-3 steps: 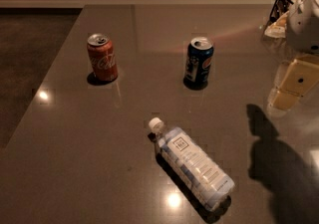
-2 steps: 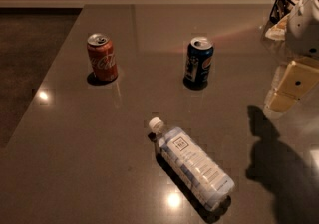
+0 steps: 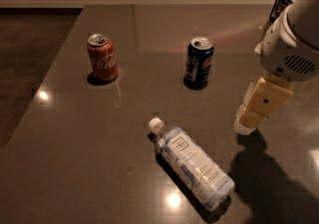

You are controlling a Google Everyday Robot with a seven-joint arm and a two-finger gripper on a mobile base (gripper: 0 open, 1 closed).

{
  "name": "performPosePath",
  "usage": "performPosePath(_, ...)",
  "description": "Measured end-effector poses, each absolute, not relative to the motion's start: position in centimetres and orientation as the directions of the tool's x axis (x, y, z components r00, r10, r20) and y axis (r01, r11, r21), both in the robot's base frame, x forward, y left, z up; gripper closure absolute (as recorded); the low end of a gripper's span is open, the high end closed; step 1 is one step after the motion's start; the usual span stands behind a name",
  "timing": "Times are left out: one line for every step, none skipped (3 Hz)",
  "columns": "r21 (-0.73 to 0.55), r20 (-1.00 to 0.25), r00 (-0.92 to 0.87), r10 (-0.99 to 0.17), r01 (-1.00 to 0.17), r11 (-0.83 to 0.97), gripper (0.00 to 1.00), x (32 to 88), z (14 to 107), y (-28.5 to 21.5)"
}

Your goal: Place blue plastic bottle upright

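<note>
The blue plastic bottle point(image 3: 193, 164) lies on its side on the dark table point(image 3: 99, 158), front centre. Its white cap points to the upper left and its base to the lower right. My gripper point(image 3: 247, 122) hangs from the white arm at the right, above the table, to the right of the bottle and a little behind it. It is apart from the bottle and holds nothing that I can see.
A red soda can point(image 3: 102, 57) stands upright at the back left. A dark blue soda can point(image 3: 199, 62) stands upright at the back centre. The table's left edge runs diagonally beside the dark floor. The arm casts a shadow point(image 3: 271, 183) at the front right.
The gripper has moved left and slightly down, toward the bottle. The bottle and both cans have not moved.
</note>
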State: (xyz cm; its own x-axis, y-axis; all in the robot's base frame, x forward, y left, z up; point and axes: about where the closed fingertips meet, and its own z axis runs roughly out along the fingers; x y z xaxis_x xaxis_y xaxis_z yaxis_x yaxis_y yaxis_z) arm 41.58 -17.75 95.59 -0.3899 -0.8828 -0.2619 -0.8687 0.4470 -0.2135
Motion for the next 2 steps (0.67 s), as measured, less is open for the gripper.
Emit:
performPosePath(-0.213,-0.262,-0.390,-0.883,-0.869,0.447,0.00,41.58,95.60,-17.74)
performPosePath(-0.203,-0.258,-0.399,-0.880,-0.868,0.453,0.00,41.46,95.78,-17.82)
